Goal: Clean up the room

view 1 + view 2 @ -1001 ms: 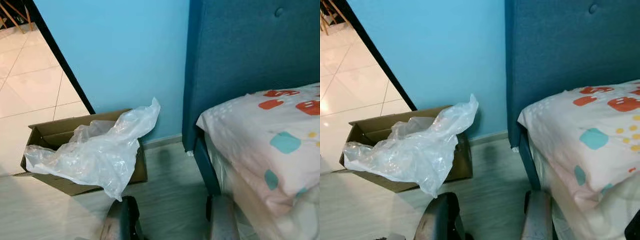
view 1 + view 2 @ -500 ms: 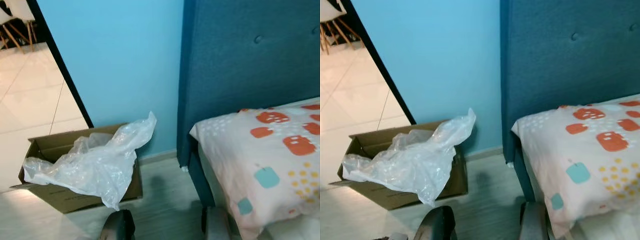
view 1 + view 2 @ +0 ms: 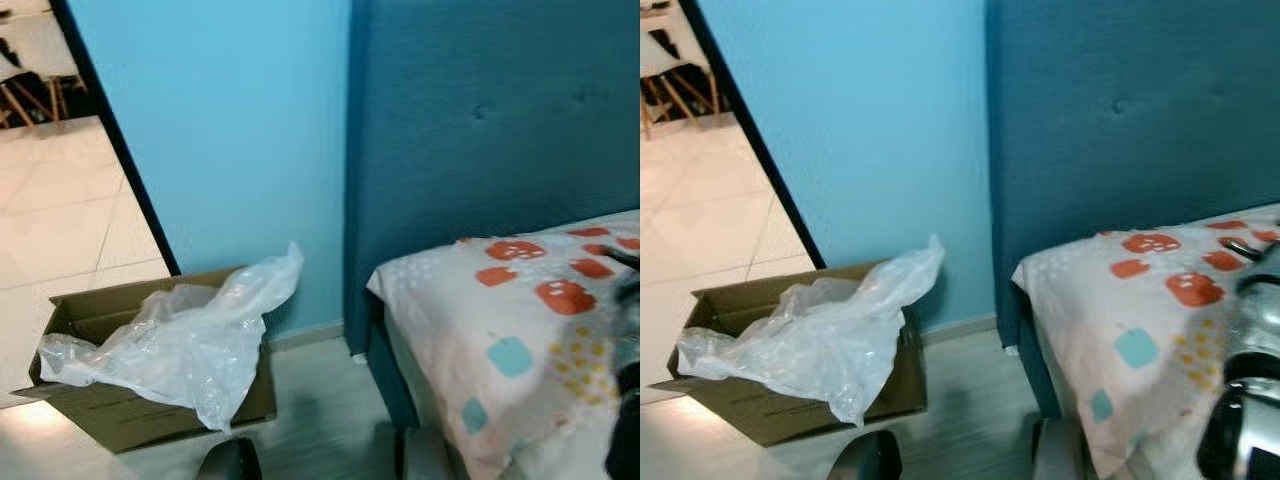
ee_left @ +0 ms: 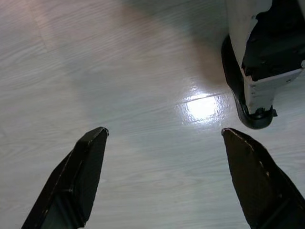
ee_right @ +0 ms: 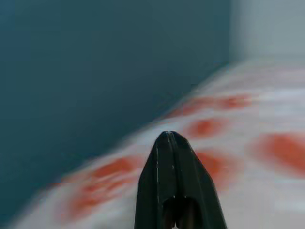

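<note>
A brown cardboard box stands on the pale wood floor against the blue wall. A crumpled clear plastic bag spills out of the box and over its front edge. To the right is a bed with a white cover printed with orange and teal shapes. My right arm reaches over this cover at the right edge. The right gripper is shut and holds nothing, just above the cover near the headboard. My left gripper hangs open over bare floor, beside my own foot.
A tall dark-teal padded headboard rises behind the bed. A black door frame at the left opens onto a tiled floor where chair legs stand. A strip of wood floor runs between box and bed.
The camera has tilted up and swung right, so box and bed have shifted in the picture. My right arm has risen into view over the bed cover.
</note>
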Controlling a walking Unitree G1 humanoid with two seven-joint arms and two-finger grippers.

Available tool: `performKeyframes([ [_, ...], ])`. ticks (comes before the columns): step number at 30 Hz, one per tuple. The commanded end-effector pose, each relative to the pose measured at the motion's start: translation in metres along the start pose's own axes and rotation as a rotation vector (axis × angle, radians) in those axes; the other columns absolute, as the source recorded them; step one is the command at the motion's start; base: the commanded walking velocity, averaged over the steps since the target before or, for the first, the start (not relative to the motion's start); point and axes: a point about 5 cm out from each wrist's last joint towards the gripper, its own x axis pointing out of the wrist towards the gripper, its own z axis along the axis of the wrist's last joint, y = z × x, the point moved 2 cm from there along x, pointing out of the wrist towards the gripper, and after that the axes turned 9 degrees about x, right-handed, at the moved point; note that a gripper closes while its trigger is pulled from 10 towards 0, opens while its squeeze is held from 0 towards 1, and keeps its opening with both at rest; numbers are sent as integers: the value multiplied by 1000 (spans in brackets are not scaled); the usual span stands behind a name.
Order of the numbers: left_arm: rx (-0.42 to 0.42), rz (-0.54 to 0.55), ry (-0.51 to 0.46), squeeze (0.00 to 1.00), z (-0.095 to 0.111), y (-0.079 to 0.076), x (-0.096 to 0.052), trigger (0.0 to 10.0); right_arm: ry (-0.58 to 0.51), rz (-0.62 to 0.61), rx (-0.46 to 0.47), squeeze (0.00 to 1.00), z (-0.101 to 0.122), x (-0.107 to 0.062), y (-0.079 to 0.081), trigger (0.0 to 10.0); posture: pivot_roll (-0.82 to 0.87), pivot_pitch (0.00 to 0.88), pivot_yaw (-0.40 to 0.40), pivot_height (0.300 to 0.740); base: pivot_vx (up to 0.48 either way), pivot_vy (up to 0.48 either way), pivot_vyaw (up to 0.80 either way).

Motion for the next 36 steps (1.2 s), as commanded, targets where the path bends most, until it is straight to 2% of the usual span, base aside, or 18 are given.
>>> performKeyframes([
  [1,-18,-15,-96,0,32,-8,4,10000,91,99,14,0,-29,-8,18,10000,-71,0,41,494,0,0,0],
  [2,-89,14,-161,0,54,-4,4,10000,235,252,37,0,-82,-30,59,10000,-78,0,37,504,0,0,0],
  [3,-89,14,-161,0,54,-4,4,10000,235,252,37,0,-82,-30,59,10000,-78,0,37,504,0,0,0],
  [4,-123,42,-204,0,66,3,3,10000,288,298,36,0,-100,-41,71,10000,-82,0,33,509,0,0,0],
  [7,-144,60,-231,0,74,7,2,10000,314,329,40,0,-108,-46,77,10000,-83,0,32,514,0,0,0],
  [10,-257,147,-398,0,120,35,-8,10000,407,489,53,0,-140,-74,107,10000,-80,0,10,529,0,0,0],
  [12,-278,190,-473,0,142,50,-16,10000,448,560,56,0,-152,-87,119,10000,-75,0,4,539,0,0,0],
  [18,-260,241,-512,0,155,63,-22,10000,487,612,37,0,-161,-97,126,10000,-70,0,1,554,0,0,0],
  [22,-275,235,-510,0,153,62,-21,10000,520,636,21,0,-167,-104,129,10000,-64,0,-2,564,0,0,0],
  [24,-291,180,-477,0,142,51,-16,10000,549,641,2,0,-174,-109,129,10000,-62,0,-3,574,0,0,0],
  [26,-275,85,-415,0,126,30,-8,10000,586,623,-31,0,-181,-114,123,10000,-62,0,-3,589,0,0,0],
  [27,-275,85,-415,0,126,30,-8,10000,586,623,-31,0,-181,-114,123,10000,-62,0,-3,589,0,0,0],
  [29,-223,-19,-324,0,103,7,-1,10000,626,602,-71,0,-188,-118,116,10000,-59,0,-7,599,0,0,0],
  [32,-206,-46,-297,0,96,1,1,10000,635,598,-83,0,-190,-120,114,10000,-59,0,-6,604,0,0,0],
  [34,-36,-126,-160,0,62,-20,5,10000,657,607,-127,0,-194,-123,112,10000,-62,0,-5,614,0,0,0],
  [36,-36,-126,-160,0,62,-20,5,10000,657,607,-127,0,-194,-123,112,10000,-62,0,-5,614,0,0,0],
])
